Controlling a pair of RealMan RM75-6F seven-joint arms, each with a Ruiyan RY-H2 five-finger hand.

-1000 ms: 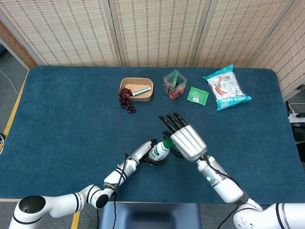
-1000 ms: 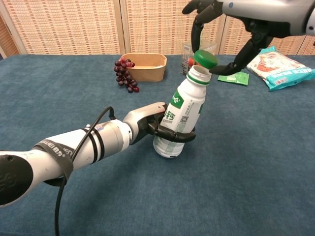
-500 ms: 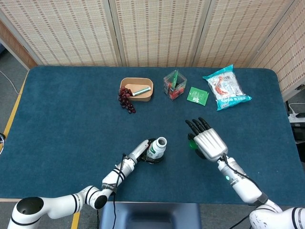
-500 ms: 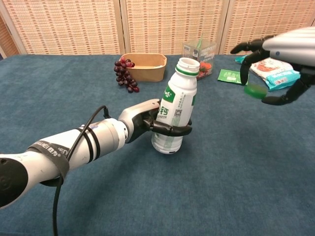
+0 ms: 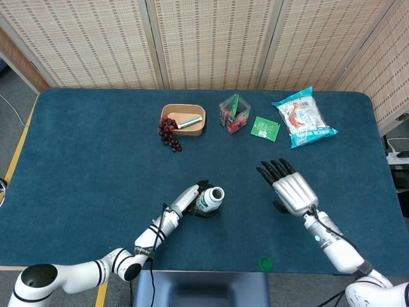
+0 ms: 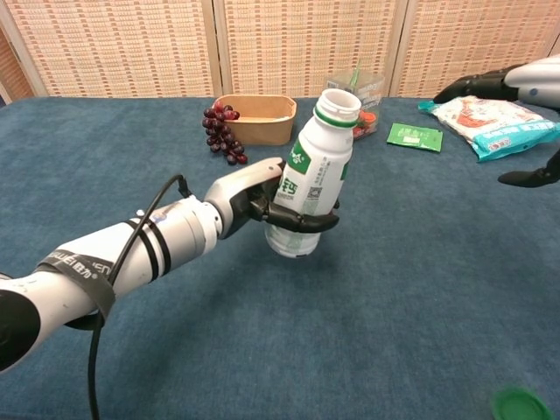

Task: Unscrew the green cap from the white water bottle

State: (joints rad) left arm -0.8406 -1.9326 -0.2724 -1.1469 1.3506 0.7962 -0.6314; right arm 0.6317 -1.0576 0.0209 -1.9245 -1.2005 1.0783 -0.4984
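Near the counter's front edge, green cap (image 5: pixel 264 263) lies dropped; right hand (image 5: pixel 293 192) now spread empty, left hand (image 6: pixel 255 200) gripping the uncapped white water bottle (image 6: pixel 311 182) — unscrewing looks complete.

- The counter (image 5: pixel 83 160) has a dark blue-green cloth surface with rounded far corners.
- Behind it stands a folding screen (image 5: pixel 211 41) of woven beige panels, with pale frames between the panels.
- At the left of the head view there is grey floor (image 5: pixel 11 109) with a yellow line (image 5: pixel 18 150) along the counter's edge and a thin white cable (image 5: pixel 7 102).
- At the right edge a white power strip (image 5: pixel 397 155) lies on the floor, partly cut by the frame.
- An open blue-grey bin (image 5: pixel 204 289) shows under the near edge of the counter.
- The light is even and soft, with weak shadows.
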